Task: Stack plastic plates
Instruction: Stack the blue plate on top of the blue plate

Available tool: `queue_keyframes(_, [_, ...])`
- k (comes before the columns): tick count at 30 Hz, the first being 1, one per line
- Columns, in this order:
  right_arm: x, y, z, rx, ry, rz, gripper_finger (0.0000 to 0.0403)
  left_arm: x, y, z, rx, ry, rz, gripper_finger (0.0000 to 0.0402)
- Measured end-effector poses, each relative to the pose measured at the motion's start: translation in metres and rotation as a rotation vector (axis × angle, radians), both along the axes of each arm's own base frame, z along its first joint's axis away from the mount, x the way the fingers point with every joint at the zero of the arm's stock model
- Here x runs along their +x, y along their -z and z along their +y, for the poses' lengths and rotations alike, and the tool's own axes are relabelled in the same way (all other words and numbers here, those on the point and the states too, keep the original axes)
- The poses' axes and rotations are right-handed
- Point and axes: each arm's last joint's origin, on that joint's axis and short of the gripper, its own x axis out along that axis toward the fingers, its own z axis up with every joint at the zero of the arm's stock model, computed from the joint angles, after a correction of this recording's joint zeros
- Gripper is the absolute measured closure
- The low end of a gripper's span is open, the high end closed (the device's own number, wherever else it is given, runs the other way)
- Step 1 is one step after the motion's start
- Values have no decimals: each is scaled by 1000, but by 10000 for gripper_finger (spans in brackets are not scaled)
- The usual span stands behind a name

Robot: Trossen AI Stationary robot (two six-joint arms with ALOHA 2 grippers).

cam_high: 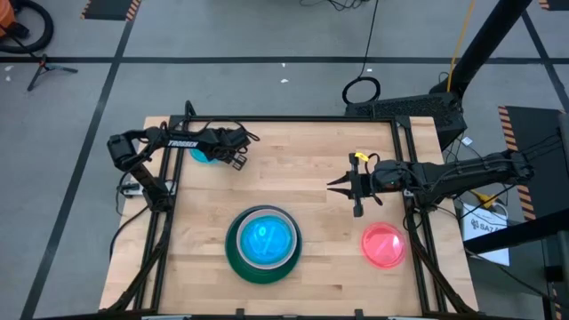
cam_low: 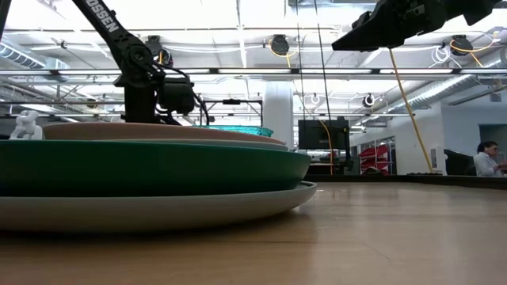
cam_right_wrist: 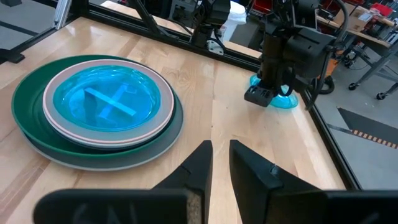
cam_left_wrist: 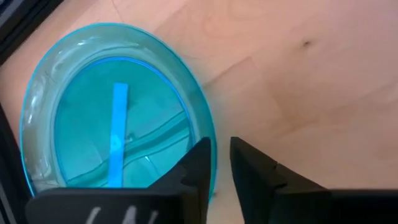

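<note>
A small translucent cyan plate (cam_left_wrist: 112, 118) lies by the table's far left corner (cam_high: 203, 155). My left gripper (cam_left_wrist: 216, 163) stands over its rim, fingers close together. Near the front edge sits a stack (cam_high: 262, 244): a large grey plate (cam_right_wrist: 158, 146) at the bottom, a dark green one (cam_right_wrist: 25, 106) on it, then medium plates and a cyan plate (cam_right_wrist: 106, 99) on top. A small pink-red plate (cam_high: 384, 246) lies flat at the near right. My right gripper (cam_high: 336, 187) hovers shut above the table's right middle and touches nothing. My left gripper is closing on the cyan plate's rim (cam_left_wrist: 210, 140) on the side toward the table's middle. One finger (cam_left_wrist: 198, 163) is over the plate's inside and the other finger (cam_left_wrist: 249, 165) is outside it. It comes from above, pointing down. Whether the plate is lifted, I cannot tell.
A black frame rail (cam_high: 284, 118) runs along the table's far edge and down both sides. Bare wood lies between the stack and the cyan plate (cam_high: 293, 173). A person sits far off in the room (cam_low: 485, 158).
</note>
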Motion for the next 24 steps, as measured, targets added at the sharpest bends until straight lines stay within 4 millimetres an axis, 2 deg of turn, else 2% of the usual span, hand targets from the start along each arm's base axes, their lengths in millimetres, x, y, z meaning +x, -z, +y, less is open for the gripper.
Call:
queue_keyframes(8, [0,0,0,0,0,0,355,0,0,-1,-5,2,-1,393])
queue_keyframes(14, [0,0,0,0,0,0,355,4,0,-8,-16,26,2,396])
queue_keyframes(24, [0,0,0,0,0,0,355,32,-21,-45,-46,166,27,397])
